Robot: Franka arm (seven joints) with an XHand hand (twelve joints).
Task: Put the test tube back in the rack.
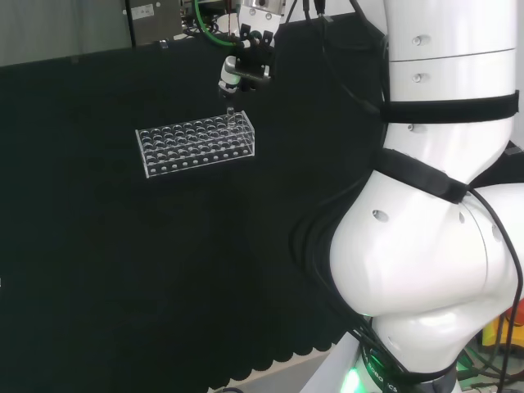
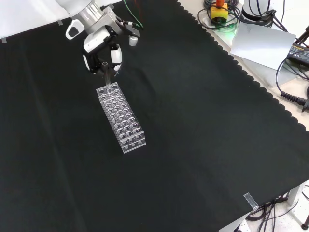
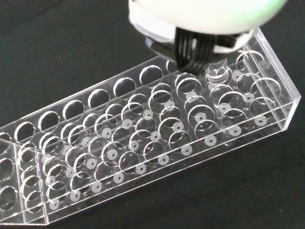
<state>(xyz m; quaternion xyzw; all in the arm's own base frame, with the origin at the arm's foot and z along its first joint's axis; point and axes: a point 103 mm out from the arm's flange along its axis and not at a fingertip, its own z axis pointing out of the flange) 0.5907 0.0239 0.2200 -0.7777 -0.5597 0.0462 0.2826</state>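
Note:
A clear plastic test tube rack (image 1: 196, 143) with several rows of round holes lies on the black cloth. It runs lengthwise away from the hand in the front view (image 2: 121, 118). The black and white hand (image 1: 246, 70) hangs over the rack's right end in the head view, fingers curled round a clear test tube (image 1: 231, 110). The tube (image 2: 107, 76) points straight down from the hand (image 2: 104, 46), its lower end at the rack's top holes. In the wrist view the tube (image 3: 217, 72) stands at a hole near the rack's (image 3: 143, 143) end wall, under the hand (image 3: 205, 14).
The arm's white links (image 1: 442, 205) rise at the head view's right. In the front view, cables, a yellow and red button (image 2: 219, 9) and a white sheet (image 2: 263, 43) lie beyond the cloth's scalloped edge. A small clear piece (image 2: 249, 199) sits at the cloth's near corner.

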